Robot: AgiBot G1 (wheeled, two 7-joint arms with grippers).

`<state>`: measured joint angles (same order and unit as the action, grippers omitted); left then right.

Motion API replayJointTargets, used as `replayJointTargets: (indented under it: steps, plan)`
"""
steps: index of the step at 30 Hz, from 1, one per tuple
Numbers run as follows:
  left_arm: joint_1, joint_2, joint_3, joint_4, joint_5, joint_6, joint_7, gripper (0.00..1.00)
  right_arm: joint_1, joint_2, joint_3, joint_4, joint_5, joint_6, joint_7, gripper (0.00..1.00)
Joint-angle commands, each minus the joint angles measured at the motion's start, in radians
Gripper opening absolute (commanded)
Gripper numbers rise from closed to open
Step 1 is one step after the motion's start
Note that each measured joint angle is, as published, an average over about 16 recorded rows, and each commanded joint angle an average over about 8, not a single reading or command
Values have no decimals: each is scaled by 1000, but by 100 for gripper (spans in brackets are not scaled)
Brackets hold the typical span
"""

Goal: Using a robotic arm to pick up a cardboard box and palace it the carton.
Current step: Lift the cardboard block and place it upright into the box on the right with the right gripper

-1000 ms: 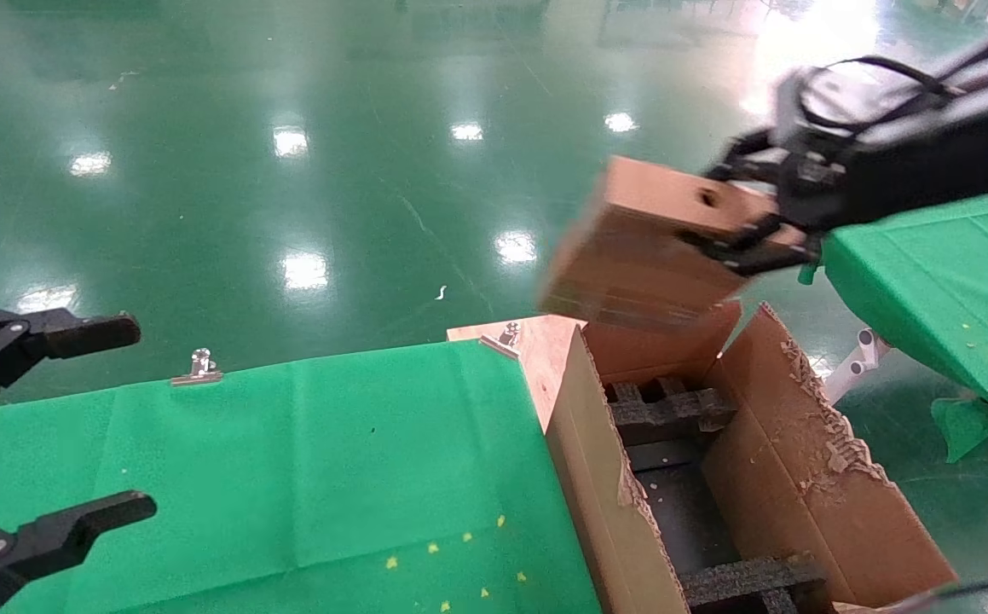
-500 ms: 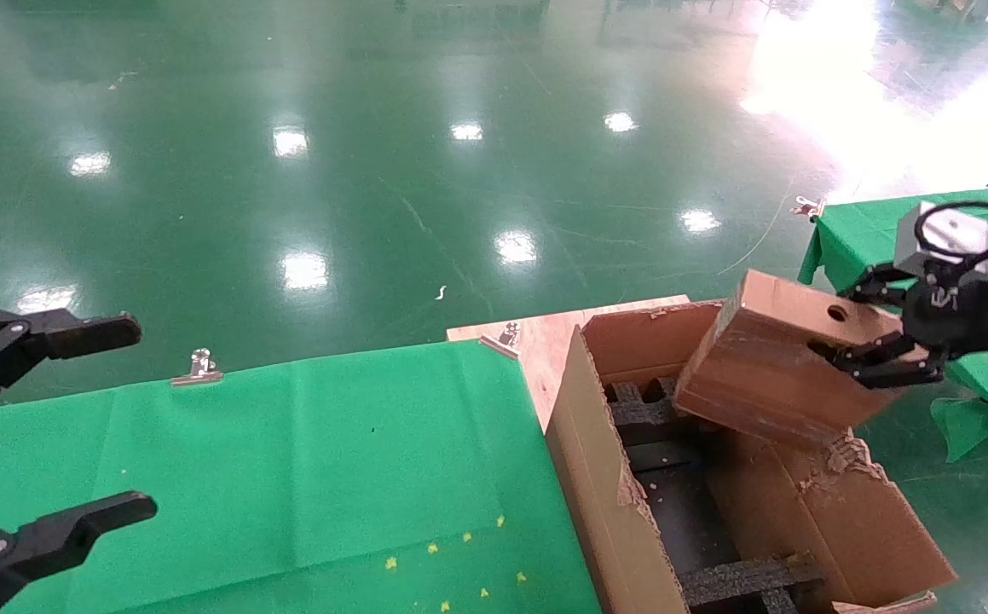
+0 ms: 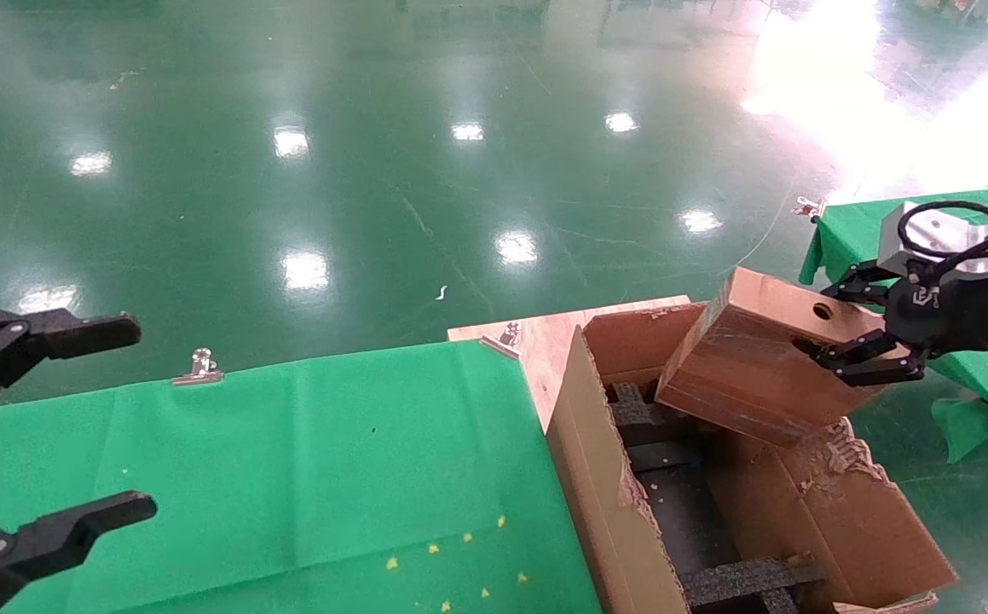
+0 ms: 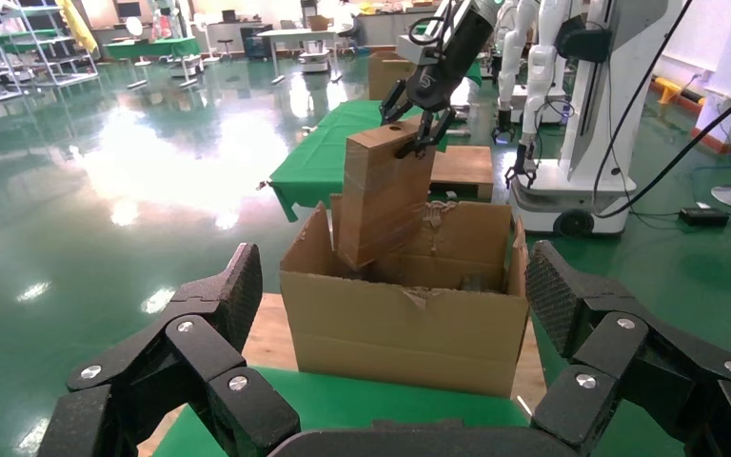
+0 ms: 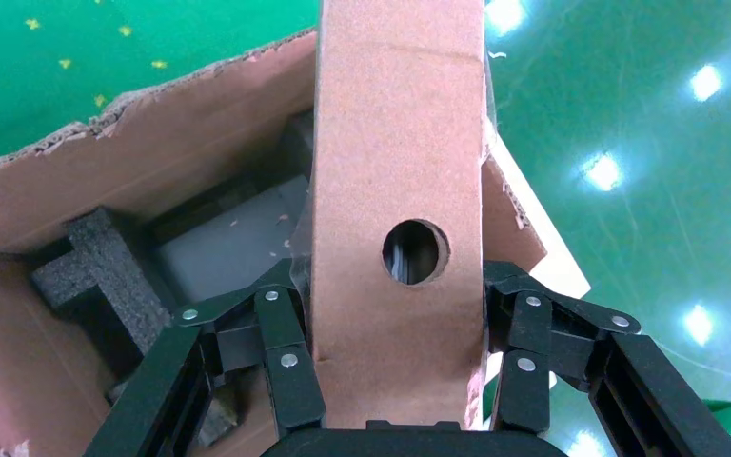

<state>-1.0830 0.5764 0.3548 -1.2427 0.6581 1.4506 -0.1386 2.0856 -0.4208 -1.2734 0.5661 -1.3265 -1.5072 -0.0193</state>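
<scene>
Head view, right claw (image 3: 850, 337) clenched on cardboard box (image 3: 749, 358) above carton (image 3: 604, 495), glossy green floor (image 3: 374, 170).

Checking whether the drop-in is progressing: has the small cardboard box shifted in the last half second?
Yes, slightly. In the head view the cardboard box, clamped by the right gripper, has edged toward the robot's left against the carton, tilted over its far end.

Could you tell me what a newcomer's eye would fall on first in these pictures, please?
First, the cardboard box, gripped by the right claw and tilted over the far end of the open carton, its lower end dipping inside. Next, the carton's ragged torn edges and black foam inserts. The left claw hangs open over the green-covered table.
</scene>
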Motion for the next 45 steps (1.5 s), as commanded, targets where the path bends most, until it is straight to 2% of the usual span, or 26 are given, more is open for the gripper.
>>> replayJointTargets:
  steps: [1,5,9,12,20,25,30,38,45]
  plan:
    - [0,0,0,0,0,0,0,100,-3,-3,0,-5,1,1,3,0]
    - [0,0,0,0,0,0,0,100,-40,-3,-8,5,-1,70,104,0]
    - [0,0,0,0,0,0,0,100,-74,10,-24,47,-25,149,259,0]
    - [0,0,0,0,0,0,0,100,-94,26,-39,91,-51,203,409,0]
    - [0,0,0,0,0,0,0,100,-142,79,-78,224,-118,314,880,0]
    - [0,0,0,0,0,0,0,100,-158,107,-97,309,-153,344,1083,0]
    - [0,0,0,0,0,0,0,100,-164,119,-103,349,-166,353,1136,0]
    - [0,0,0,0,0,0,0,100,-165,112,-104,330,-168,354,1130,0]
    - [0,0,0,0,0,0,0,100,-188,95,-130,339,-220,384,1242,0]
